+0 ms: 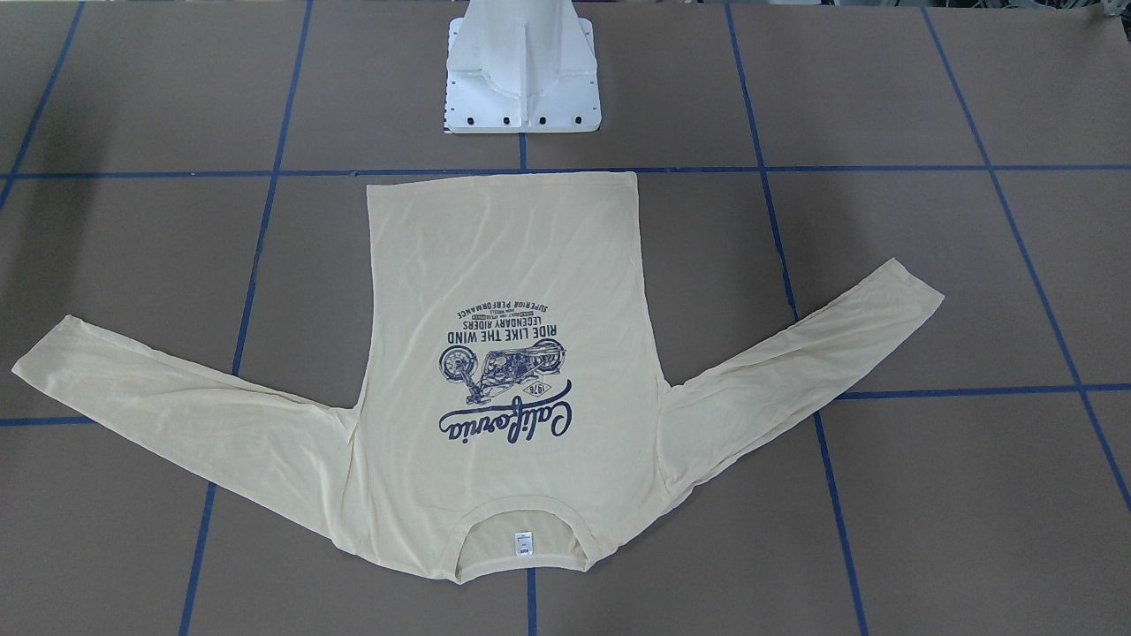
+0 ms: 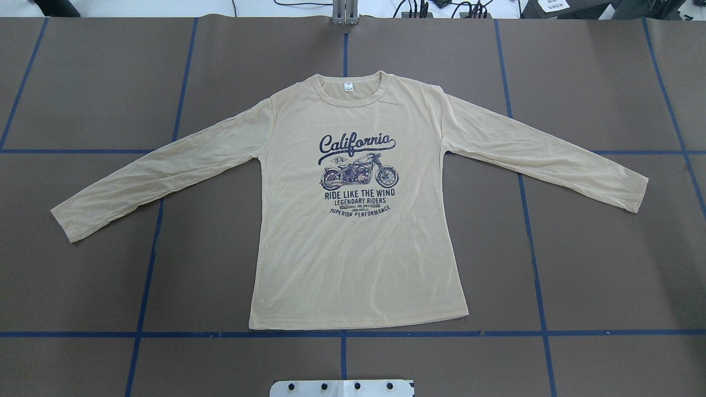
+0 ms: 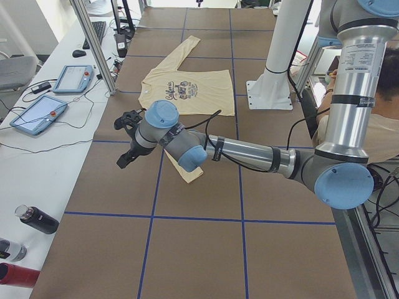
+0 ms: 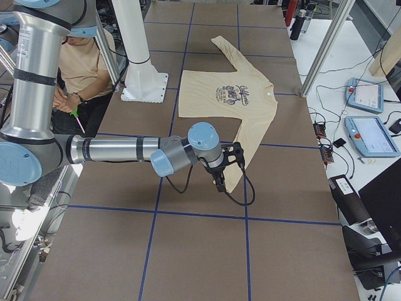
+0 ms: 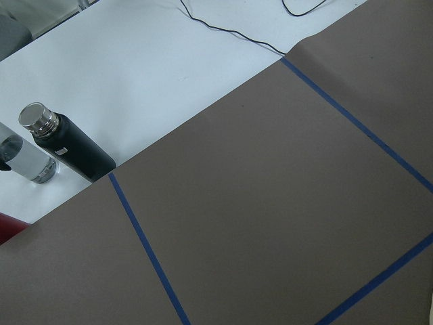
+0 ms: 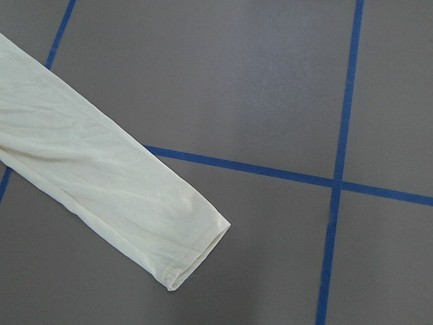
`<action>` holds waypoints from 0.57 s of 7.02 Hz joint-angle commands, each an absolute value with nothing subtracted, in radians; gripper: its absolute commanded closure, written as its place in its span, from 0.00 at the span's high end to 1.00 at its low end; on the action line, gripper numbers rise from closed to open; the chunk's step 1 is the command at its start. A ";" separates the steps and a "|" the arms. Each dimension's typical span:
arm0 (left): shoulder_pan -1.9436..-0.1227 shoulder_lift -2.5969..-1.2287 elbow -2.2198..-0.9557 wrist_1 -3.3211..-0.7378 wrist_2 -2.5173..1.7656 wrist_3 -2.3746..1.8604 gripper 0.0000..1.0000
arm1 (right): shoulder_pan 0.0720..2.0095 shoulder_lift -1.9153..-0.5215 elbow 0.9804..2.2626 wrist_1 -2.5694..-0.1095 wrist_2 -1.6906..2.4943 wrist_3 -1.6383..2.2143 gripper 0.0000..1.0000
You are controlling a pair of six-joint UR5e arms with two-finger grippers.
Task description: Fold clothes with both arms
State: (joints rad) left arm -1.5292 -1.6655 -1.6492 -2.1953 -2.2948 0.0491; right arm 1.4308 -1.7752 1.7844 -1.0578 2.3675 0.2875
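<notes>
T-shirt (image 2: 353,259), pale cream-yellow, long-sleeved, lies unfolded; left gripper (image 3: 126,146), right gripper (image 4: 224,169) hover nearby, both wide open; grasping sleeves (image 2: 165,165) likely next.

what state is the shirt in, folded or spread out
Spread out, print up: the T-shirt lies flat, both sleeves stretched sideways, nothing folded over.

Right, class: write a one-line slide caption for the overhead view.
Shirt spread flat on the table, print up, not yet folded.
</notes>
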 commanded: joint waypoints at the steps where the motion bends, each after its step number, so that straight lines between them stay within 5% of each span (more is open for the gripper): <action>1: -1.528 -1.666 -1.649 -2.198 -2.295 0.049 1.00 | 1.315 -1.705 1.599 -0.788 2.288 0.501 0.99; 4: -1.526 -1.664 -1.648 -2.197 -2.296 0.049 1.00 | 1.238 -1.620 1.442 -0.661 2.226 0.651 0.90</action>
